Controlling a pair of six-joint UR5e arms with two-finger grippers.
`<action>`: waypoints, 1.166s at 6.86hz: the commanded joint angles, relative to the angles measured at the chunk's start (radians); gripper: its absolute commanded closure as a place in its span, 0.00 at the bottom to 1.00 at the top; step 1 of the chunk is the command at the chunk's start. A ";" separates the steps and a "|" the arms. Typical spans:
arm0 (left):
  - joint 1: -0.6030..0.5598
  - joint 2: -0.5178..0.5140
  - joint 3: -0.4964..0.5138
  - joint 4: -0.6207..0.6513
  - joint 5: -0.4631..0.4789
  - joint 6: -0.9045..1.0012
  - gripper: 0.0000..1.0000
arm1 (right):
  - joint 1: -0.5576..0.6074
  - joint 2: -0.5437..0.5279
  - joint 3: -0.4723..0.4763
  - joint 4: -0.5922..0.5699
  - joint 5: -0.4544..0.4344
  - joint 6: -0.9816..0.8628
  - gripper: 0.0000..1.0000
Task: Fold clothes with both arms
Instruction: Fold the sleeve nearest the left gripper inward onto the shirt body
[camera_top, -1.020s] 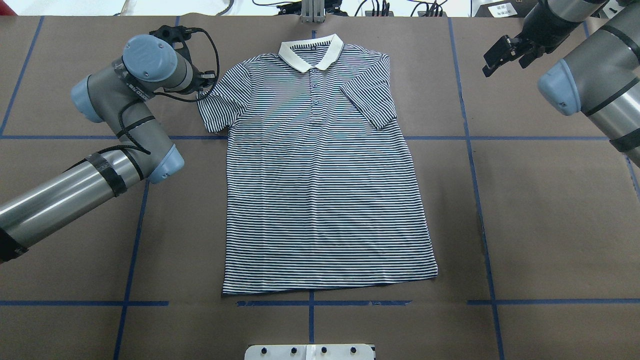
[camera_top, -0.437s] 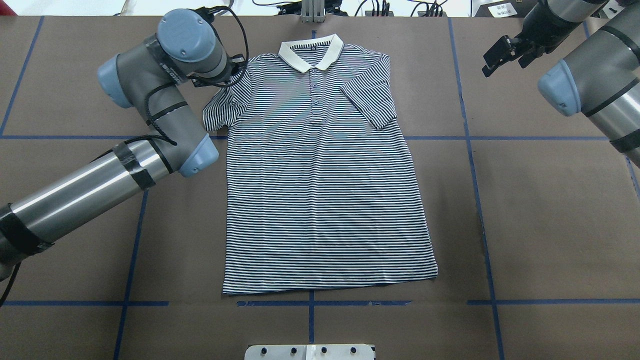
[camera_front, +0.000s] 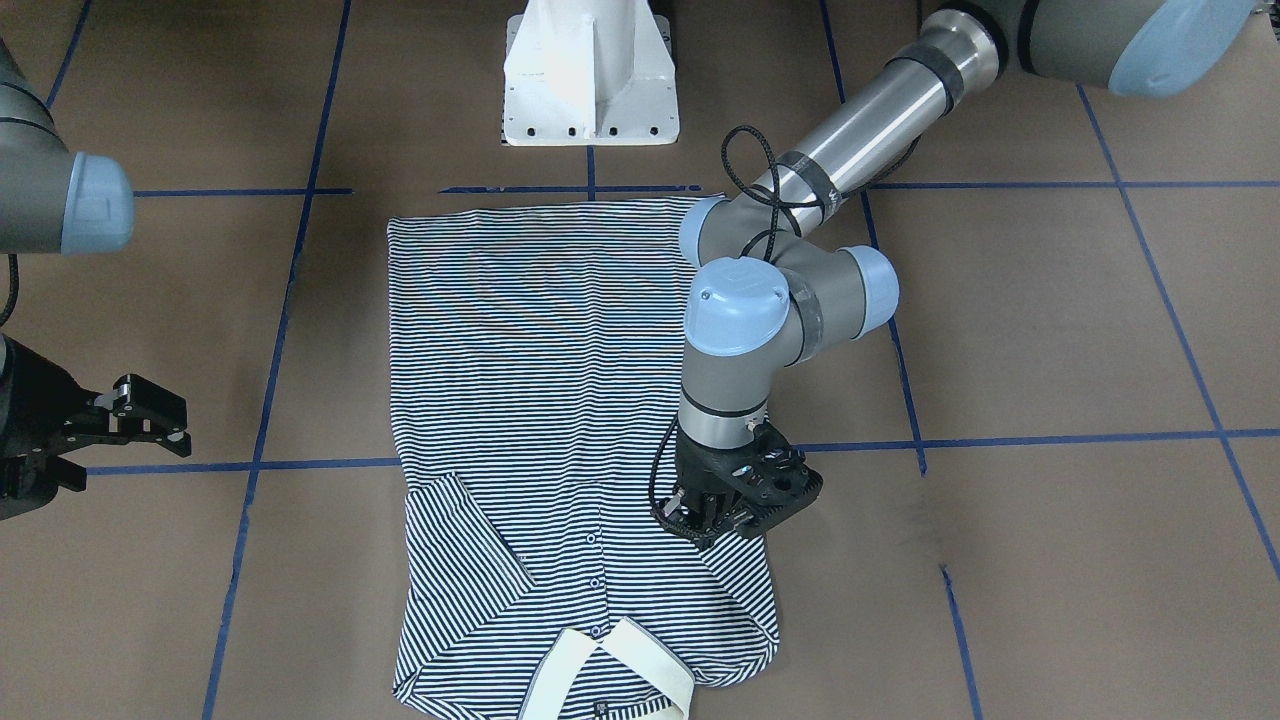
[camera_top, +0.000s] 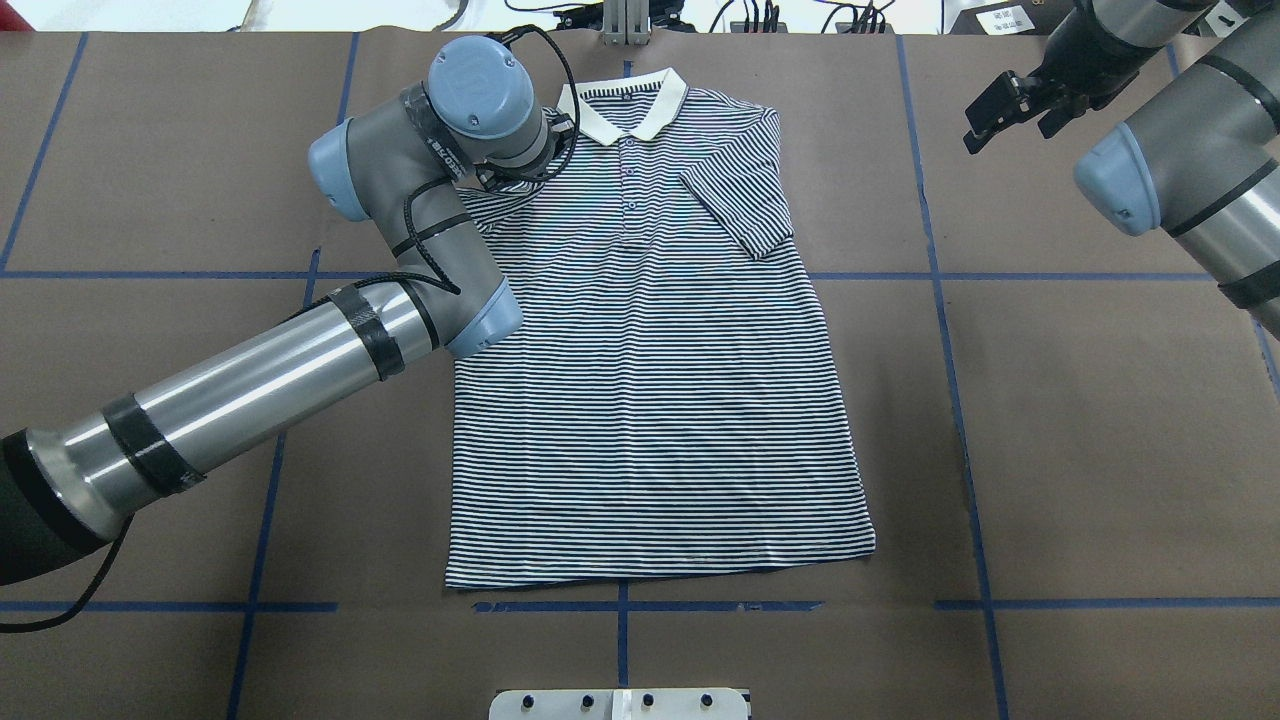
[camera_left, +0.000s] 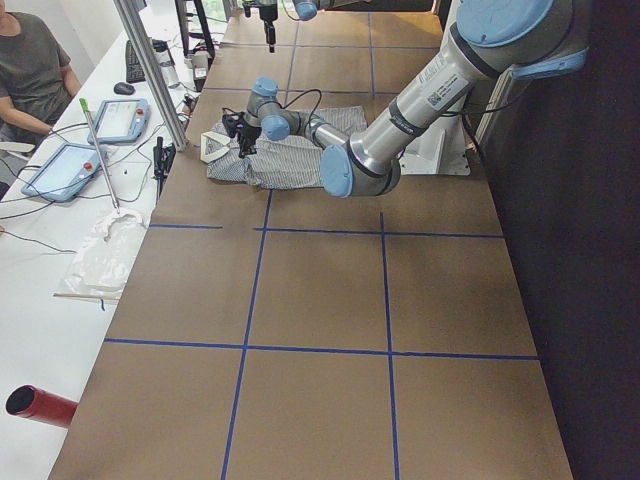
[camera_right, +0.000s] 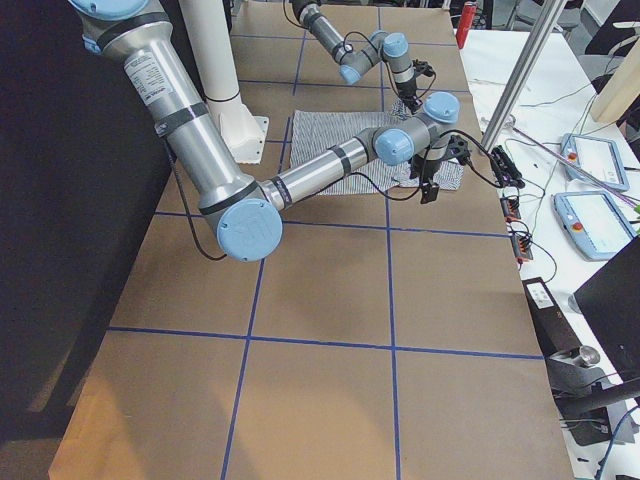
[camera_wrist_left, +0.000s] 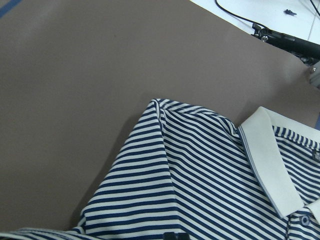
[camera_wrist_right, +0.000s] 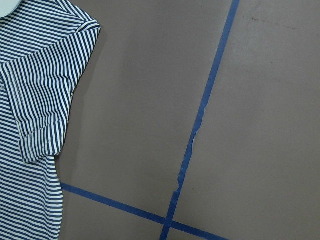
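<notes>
the polo shirt (camera_top: 650, 380) lies flat and face up at the middle of the brown paper-covered worktop (camera_top: 1100, 450). thin navy-and-white stripes run across its knit. in the overhead view its soft cream collar (camera_top: 622, 105) is at 12 o'clock and its straight hem at 6. the folded sleeve (camera_top: 740, 200) at 2 o'clock lies in over the chest as a slanted flap. the left gripper (camera_front: 705, 522), black and ribbed, carries the sleeve inward above the shoulder at 10 o'clock, its fingers pinched on the striped cloth. the right gripper (camera_top: 1010, 125) hangs farther out at 2 o'clock, well apart from the shirt, fingers spread and empty. blue tape lines (camera_top: 960, 420) cross the worktop in a grid.
</notes>
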 joint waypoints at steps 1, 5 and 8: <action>0.002 -0.034 0.070 -0.083 0.001 -0.089 1.00 | -0.001 0.000 -0.002 0.000 -0.001 0.002 0.00; 0.002 -0.045 0.118 -0.195 0.018 -0.064 0.00 | -0.004 0.002 -0.005 0.000 -0.002 0.001 0.00; -0.028 -0.029 0.127 -0.233 0.018 0.068 0.00 | -0.004 0.002 -0.003 0.006 -0.001 0.001 0.00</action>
